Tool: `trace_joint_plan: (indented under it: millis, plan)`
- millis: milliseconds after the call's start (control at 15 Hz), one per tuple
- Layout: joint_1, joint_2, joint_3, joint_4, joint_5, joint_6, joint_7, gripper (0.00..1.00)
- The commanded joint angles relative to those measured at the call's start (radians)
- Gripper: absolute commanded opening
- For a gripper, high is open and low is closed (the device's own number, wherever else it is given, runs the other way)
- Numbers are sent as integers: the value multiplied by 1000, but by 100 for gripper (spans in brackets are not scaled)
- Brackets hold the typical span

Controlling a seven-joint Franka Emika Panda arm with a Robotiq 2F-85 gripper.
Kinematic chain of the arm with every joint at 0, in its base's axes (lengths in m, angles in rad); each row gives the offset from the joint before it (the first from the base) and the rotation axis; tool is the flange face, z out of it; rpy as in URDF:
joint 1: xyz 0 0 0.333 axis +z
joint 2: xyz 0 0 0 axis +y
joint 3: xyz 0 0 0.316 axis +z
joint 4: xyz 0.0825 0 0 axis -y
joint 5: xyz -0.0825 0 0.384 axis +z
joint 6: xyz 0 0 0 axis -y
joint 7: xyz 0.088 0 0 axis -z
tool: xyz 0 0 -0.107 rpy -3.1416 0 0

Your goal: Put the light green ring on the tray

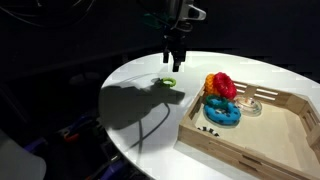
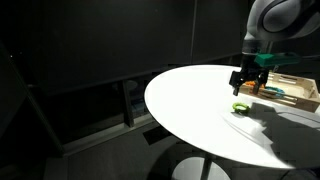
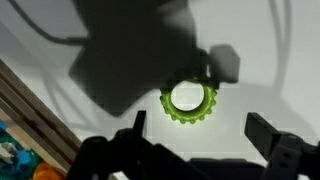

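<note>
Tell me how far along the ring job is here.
Done: nothing placed; the ring lies on the table, outside the tray. In hand: the open tool hovers above it, gripping nothing. Left: grasp, carry to the tray, release.

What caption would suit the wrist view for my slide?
Open hand above the light green ring on the white table, wooden tray at left.

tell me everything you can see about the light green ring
The light green ring is small, yellow-green and plastic-looking, with a notched, gear-like outer edge and an open centre. It lies flat on the white table, touching nothing else, outside the tray. The open pincer hovers above it, not gripping.
</note>
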Motion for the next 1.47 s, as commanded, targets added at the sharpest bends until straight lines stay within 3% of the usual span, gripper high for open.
trace_joint_plan:
  millis: [0, 1400]
  plan:
    - [18, 57, -16, 29, -8, 20, 7, 100]
    - [53, 137, -48, 25, -18, 55, 16, 100]
